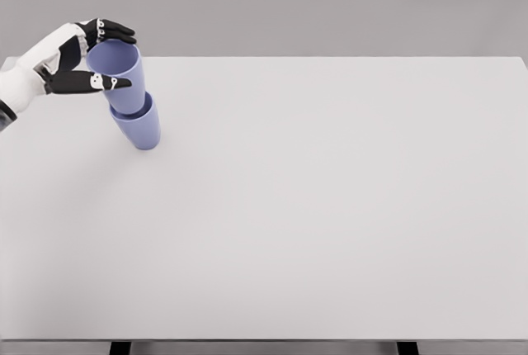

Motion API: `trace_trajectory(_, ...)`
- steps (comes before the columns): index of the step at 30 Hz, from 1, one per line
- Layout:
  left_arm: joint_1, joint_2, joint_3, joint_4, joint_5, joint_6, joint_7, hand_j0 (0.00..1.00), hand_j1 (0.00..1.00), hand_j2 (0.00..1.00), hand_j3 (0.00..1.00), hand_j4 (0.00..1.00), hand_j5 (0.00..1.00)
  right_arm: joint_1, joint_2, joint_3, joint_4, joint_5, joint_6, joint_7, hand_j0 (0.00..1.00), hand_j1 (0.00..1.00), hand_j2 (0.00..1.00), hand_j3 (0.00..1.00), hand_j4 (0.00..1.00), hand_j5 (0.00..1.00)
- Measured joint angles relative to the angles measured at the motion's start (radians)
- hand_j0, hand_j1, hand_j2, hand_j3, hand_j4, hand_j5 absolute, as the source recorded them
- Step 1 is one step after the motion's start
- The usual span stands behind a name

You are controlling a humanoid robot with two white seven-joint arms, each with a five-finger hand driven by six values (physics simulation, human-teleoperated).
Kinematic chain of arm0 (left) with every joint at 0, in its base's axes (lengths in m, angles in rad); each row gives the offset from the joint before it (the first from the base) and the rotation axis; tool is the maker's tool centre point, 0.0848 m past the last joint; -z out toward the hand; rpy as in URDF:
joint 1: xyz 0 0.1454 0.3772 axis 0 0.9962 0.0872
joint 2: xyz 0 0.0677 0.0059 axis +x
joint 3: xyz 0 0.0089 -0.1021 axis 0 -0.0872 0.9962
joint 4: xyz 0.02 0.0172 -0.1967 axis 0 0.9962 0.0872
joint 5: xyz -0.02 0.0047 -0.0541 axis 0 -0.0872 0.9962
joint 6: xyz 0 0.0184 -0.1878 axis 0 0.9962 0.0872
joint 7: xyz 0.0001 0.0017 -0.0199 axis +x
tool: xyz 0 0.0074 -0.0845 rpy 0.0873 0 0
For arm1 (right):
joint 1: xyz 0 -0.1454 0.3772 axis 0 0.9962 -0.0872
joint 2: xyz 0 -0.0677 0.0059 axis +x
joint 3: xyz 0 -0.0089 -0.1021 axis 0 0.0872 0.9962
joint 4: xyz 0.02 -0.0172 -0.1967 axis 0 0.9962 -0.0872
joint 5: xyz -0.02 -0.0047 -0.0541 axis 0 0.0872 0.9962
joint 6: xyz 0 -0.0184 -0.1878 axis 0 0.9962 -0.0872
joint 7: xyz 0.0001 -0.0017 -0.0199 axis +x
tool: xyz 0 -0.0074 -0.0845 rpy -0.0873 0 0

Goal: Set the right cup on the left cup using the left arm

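Big white desk (pixel 330 206) is mostly bare, with the action up around 10 o'clock, where the upper cup (pixel 120 74) is just at the mouth of the lower cup (pixel 142 128). The left hand (pixel 87 58) has fingers spread around the upper cup's rim, looks like it's holding it and lowering it in. No labels or writing on anything.

The left arm (pixel 21 78) comes in from the left edge, near the top of the picture. It is white and points to the right and a little up. The left hand (pixel 82 59) is at its end, with a white back and black fingers (pixel 115 33). The upper fingers reach out to the right, and the thumb (pixel 87 82) reaches out below them. There is a wide gap between the two. The hand is gripping the upper cup.
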Motion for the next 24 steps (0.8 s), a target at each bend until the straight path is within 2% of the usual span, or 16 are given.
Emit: trace_trajectory(24, -0.005, -0.038, -0.007, 0.058, -0.009, -0.001, -0.001, 0.67, 0.67, 0.67, 0.67, 0.67, 0.67, 0.0, 0.0, 0.0, 0.0, 0.0, 0.0, 0.0, 1.0, 1.0, 1.0, 1.0, 1.0, 1.0)
